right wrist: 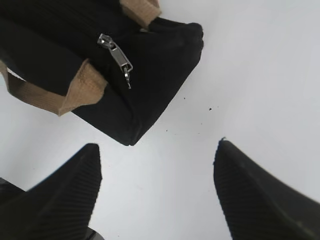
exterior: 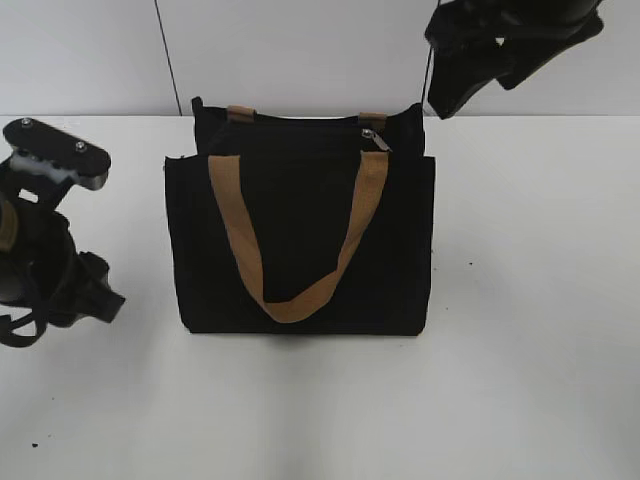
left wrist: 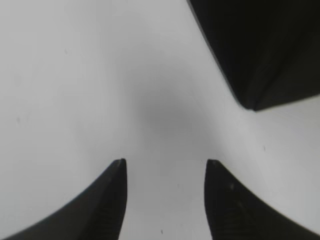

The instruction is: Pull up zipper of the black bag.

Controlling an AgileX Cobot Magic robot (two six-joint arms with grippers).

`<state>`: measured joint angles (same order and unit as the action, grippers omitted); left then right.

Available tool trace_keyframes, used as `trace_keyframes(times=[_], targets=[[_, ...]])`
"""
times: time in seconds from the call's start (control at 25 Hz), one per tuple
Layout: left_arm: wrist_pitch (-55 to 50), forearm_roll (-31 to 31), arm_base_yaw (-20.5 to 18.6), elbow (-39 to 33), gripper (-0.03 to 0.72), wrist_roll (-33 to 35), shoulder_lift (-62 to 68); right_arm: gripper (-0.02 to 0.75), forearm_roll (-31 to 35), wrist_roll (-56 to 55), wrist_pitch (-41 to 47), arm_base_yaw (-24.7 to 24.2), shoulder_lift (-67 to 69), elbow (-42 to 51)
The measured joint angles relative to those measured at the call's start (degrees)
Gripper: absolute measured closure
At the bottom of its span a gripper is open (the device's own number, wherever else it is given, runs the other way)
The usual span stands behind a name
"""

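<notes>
The black bag (exterior: 300, 230) stands upright in the middle of the white table, with its tan strap handle (exterior: 290, 300) looped over the front. The zipper (exterior: 377, 137), a small silver pull tab, sits at the bag's top right corner; it shows clearly in the right wrist view (right wrist: 120, 59) next to the bag corner (right wrist: 150, 75). My right gripper (right wrist: 157, 150) is open and empty, held above the table beyond the bag's top right corner (exterior: 455, 75). My left gripper (left wrist: 165, 162) is open and empty over bare table left of the bag, whose corner (left wrist: 265, 55) shows at upper right.
The left arm (exterior: 45, 240) sits low at the table's left side. The right arm (exterior: 510, 35) hangs at the upper right. A white wall (exterior: 300, 50) with a dark vertical seam stands behind the table (exterior: 520, 350).
</notes>
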<state>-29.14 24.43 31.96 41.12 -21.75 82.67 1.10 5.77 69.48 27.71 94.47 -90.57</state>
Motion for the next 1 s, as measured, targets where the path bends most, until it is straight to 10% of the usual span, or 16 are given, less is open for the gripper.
trace_keyframes(times=[0.36,1.0], targets=[[-19.2,-12.8,0.2,0.0,0.207,10.5,-14.6,0.202,1.6,-0.1,0.1,0.0,-12.4,3.9],[-40.5,-22.0,0.2,-1.1,0.154,17.4,-59.7,0.138,2.4,-2.5,0.2,0.0,-65.8,46.5]])
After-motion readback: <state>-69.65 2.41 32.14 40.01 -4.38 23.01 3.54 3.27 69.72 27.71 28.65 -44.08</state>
